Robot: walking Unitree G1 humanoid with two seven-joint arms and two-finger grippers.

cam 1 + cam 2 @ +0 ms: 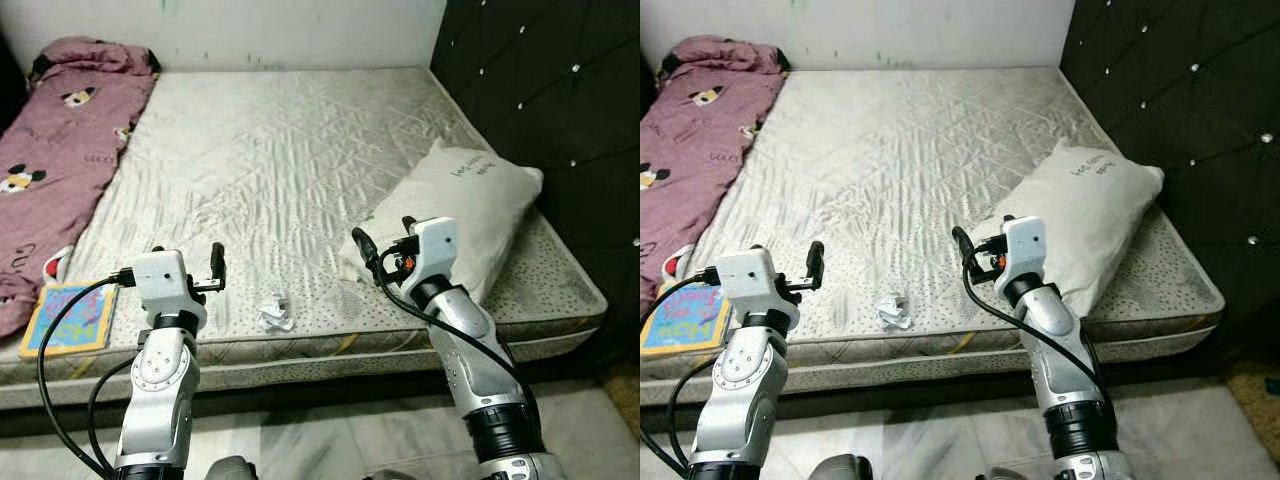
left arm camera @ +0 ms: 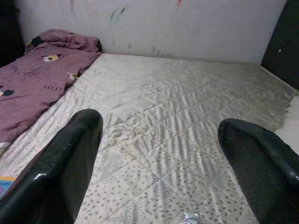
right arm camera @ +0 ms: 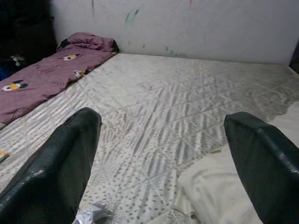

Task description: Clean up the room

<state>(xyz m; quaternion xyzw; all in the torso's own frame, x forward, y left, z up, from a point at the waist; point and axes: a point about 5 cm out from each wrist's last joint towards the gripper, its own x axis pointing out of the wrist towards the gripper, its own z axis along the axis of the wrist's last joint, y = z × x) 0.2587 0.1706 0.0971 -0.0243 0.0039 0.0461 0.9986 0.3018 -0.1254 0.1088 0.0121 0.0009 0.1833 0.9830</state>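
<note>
A crumpled white paper scrap (image 1: 274,313) lies on the grey quilted mattress (image 1: 300,150) near its front edge. My left gripper (image 1: 188,258) hovers open over that front edge, just left of the scrap, which shows low between its fingers (image 2: 190,218). My right gripper (image 1: 385,235) is open too, a little right of the scrap and beside the near corner of a cream pillow (image 1: 460,205). In the right wrist view the scrap (image 3: 91,214) and the pillow's corner (image 3: 224,191) both lie below the fingers. Neither gripper holds anything.
A purple cartoon-print blanket (image 1: 60,150) lies along the mattress's left side. A colourful children's book (image 1: 68,318) sits at the front left corner. A black tufted headboard (image 1: 560,90) stands on the right and a white wall (image 1: 300,30) behind. Tiled floor (image 1: 330,440) runs below the bed.
</note>
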